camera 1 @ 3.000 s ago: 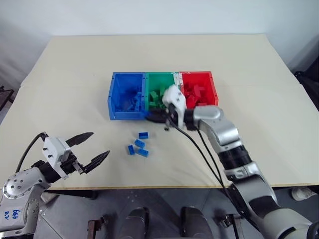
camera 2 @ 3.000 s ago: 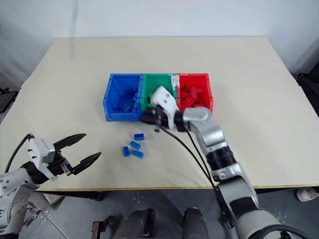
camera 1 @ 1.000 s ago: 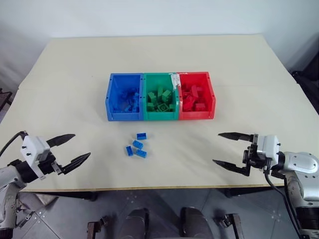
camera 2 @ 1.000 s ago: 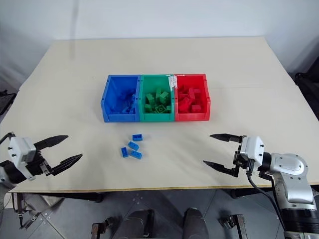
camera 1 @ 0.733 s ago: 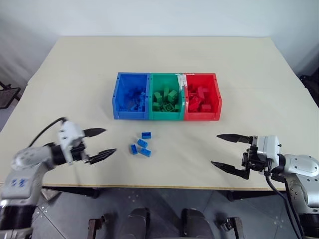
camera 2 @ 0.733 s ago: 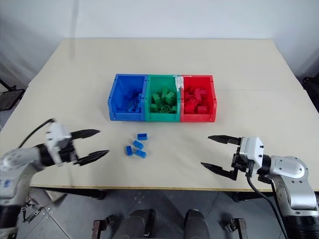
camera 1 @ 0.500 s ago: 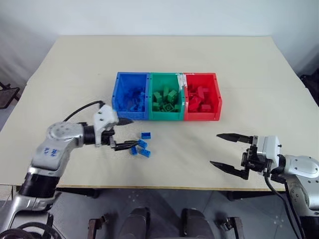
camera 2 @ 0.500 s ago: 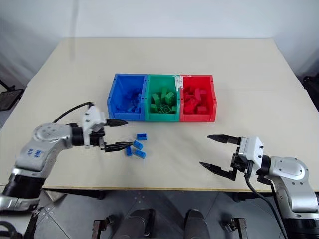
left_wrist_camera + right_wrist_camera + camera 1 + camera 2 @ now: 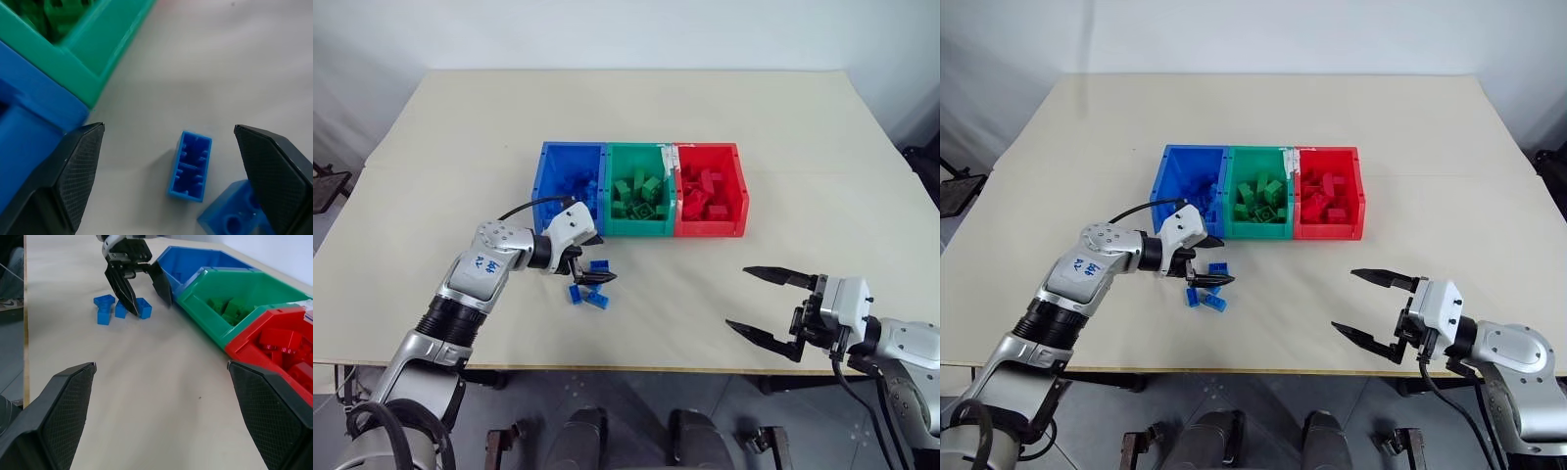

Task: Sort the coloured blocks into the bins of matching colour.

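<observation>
Head view: four blue bricks (image 9: 591,290) lie loose on the table (image 9: 803,127) just before the blue bin (image 9: 570,186); blue, green bin (image 9: 640,191) and red bin (image 9: 709,189) each hold bricks of their own colour; left gripper (image 9: 595,259) spread wide over the cluster, holding nothing; right gripper (image 9: 766,304) gaping, empty, well apart.

Left wrist view: one blue brick (image 9: 190,166) lies studs-down between the fingers (image 9: 78,169), long axis along the gripper's pointing line, untouched.

Right wrist view: bins in a row, bricks inside.

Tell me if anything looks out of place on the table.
Yes: four blue bricks lie loose on the table before the blue bin, unsorted. One lies studs-down, hollow underside up, between the open left gripper's fingers.
</observation>
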{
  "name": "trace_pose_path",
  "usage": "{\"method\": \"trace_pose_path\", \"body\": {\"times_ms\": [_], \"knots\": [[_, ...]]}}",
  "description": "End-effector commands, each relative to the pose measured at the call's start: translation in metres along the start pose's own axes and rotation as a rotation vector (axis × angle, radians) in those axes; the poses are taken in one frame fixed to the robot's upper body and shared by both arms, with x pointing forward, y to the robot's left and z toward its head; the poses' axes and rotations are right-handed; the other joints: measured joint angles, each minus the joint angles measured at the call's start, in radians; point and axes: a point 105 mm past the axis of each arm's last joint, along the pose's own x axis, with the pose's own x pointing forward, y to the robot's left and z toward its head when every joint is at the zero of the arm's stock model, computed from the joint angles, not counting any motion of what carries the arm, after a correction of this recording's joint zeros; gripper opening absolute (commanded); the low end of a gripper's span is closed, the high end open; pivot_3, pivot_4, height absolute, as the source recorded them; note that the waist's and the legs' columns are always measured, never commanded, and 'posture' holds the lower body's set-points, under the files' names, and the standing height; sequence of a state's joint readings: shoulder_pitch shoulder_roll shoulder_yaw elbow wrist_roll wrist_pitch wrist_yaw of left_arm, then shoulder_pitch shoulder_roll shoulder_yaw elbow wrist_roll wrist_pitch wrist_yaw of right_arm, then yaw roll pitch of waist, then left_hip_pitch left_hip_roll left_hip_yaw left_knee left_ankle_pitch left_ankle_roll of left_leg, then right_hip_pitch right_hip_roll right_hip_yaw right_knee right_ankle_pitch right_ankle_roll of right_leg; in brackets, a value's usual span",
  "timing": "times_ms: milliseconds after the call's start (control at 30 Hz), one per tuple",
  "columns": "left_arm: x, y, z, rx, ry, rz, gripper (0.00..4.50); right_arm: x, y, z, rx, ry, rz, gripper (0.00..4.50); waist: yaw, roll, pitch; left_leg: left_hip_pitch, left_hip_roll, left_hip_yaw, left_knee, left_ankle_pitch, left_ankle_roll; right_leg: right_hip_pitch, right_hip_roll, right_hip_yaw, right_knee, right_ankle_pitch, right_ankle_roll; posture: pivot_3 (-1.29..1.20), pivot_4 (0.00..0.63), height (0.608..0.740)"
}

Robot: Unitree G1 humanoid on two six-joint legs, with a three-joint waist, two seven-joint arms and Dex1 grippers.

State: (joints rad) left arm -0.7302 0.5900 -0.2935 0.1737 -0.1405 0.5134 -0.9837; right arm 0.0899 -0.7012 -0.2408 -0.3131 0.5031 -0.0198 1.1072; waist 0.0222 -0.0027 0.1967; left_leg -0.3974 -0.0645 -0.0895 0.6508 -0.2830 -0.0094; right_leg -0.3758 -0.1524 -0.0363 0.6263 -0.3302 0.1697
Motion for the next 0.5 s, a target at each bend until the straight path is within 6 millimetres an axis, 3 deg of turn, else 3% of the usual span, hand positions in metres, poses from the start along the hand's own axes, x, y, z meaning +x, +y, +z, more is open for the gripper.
{"method": "trace_pose_path", "body": {"times_ms": [33,167,500], "knots": [[-0.0029,0.0033,-0.0032,0.040,0.053,-0.001,4.50,-0.0028,-0.0006,0.0112,-0.029,-0.021,-0.004,4.48,0.000,0.000,0.000,0.000,0.000,0.000,0.000,0.000,0.000,0.000,0.000,0.000,0.000,0.000,0.000,0.00,0.150,0.740],[-0.0002,0.0037,-0.0034,0.045,0.063,-0.004,3.66,-0.0029,-0.0003,0.0119,-0.030,-0.019,-0.001,4.50,0.000,0.000,0.000,0.000,0.000,0.000,0.000,0.000,0.000,0.000,0.000,0.000,0.000,0.000,0.000,0.00,0.150,0.740],[-0.0030,0.0026,0.0003,0.049,0.020,-0.009,0.52,-0.0002,-0.0063,0.0123,-0.041,-0.022,0.021,4.50,0.000,0.000,0.000,0.000,0.000,0.000,0.001,0.000,0.000,0.000,0.000,0.000,0.000,0.000,0.000,0.00,0.150,0.740]]}}
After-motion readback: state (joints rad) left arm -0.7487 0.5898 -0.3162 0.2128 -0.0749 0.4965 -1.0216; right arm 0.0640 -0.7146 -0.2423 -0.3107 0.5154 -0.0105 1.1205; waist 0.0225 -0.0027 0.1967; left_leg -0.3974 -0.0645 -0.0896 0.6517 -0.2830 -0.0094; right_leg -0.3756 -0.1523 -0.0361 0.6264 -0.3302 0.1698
